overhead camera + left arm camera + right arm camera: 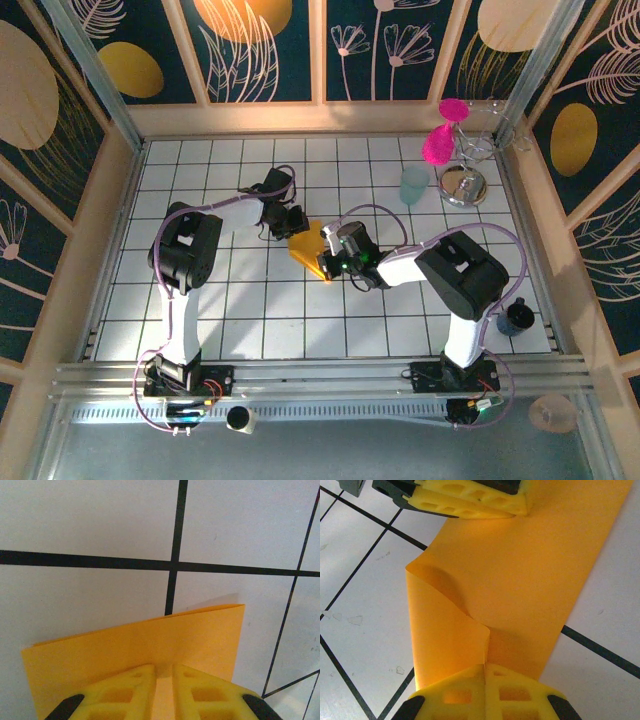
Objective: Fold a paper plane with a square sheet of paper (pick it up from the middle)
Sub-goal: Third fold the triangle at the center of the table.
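Item: sheet of paper [306,246], orange-yellow and partly folded, lying mid-table on your white tiled table [230,300].
Your left gripper [164,669]: pads slightly apart on the sheet's far-left edge.
Your right gripper [485,666]: clamped on the near-right end, where one flap curls upward.
Pale teal cup [414,185]: upright, well apart, far right.

The left arm [185,250], at the left of the frame, and the right arm [462,278], at the right, share bulky black joint housings, white link tubes and looping lilac cables [215,205]. A small green light [347,265] glows at the right wrist. The left tool [164,675] and right tool [485,672] carry moulded yellow fingers [125,692] with recessed pockets, set on black mounts.
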